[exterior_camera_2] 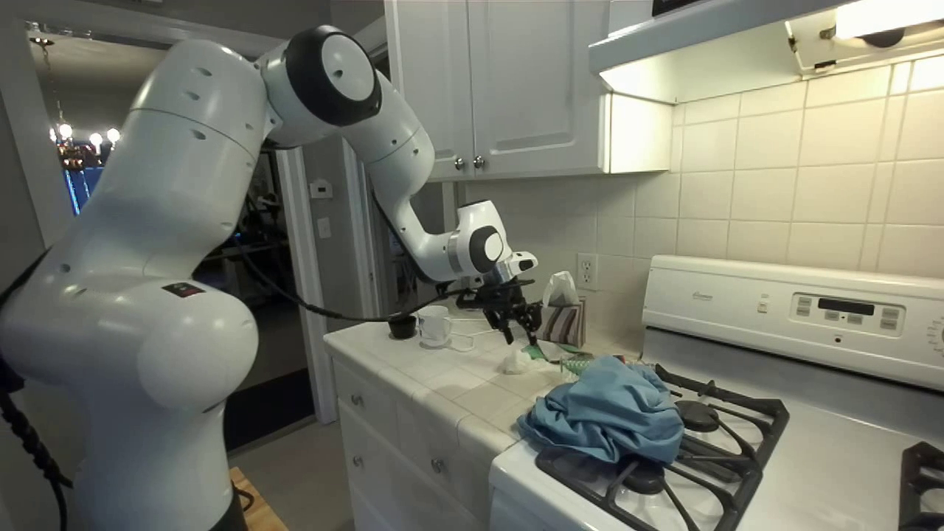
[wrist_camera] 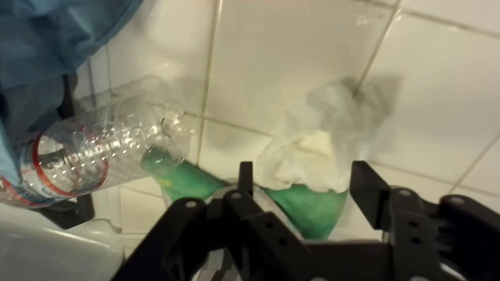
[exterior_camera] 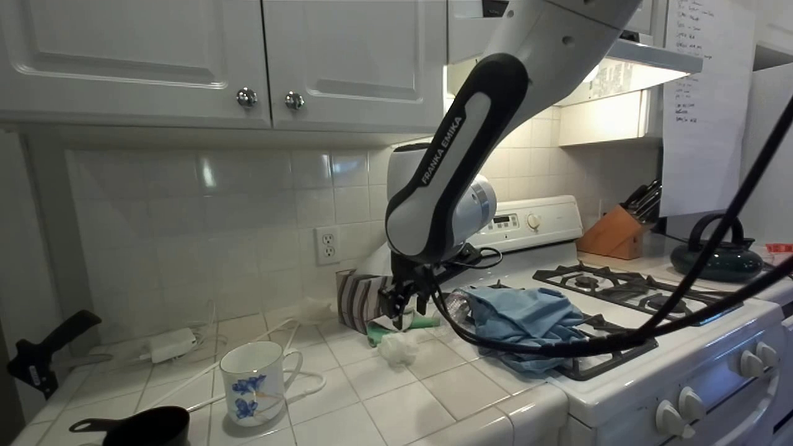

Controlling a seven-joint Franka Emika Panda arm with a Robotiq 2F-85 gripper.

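Because the tissue [wrist_camera: 289, 166] has a green item [wrist_camera: 314, 214] on its far side, the parted, empty jaws could catch both.

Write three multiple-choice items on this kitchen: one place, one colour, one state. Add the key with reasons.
1. Where does the blue cloth lie?
A) Beneath the kettle
B) Partly on the stove
C) Inside the tissue box

2. What colour are the flowers on the mug?
A) Blue
B) Red
C) Yellow

3. How does the gripper stand?
A) Fully shut
B) Shut on the mug
C) Open

1 B: both exterior views show it draped over the stove's edge.
2 A: they look blue in an exterior view.
3 C: in the wrist view its fingers stand apart.
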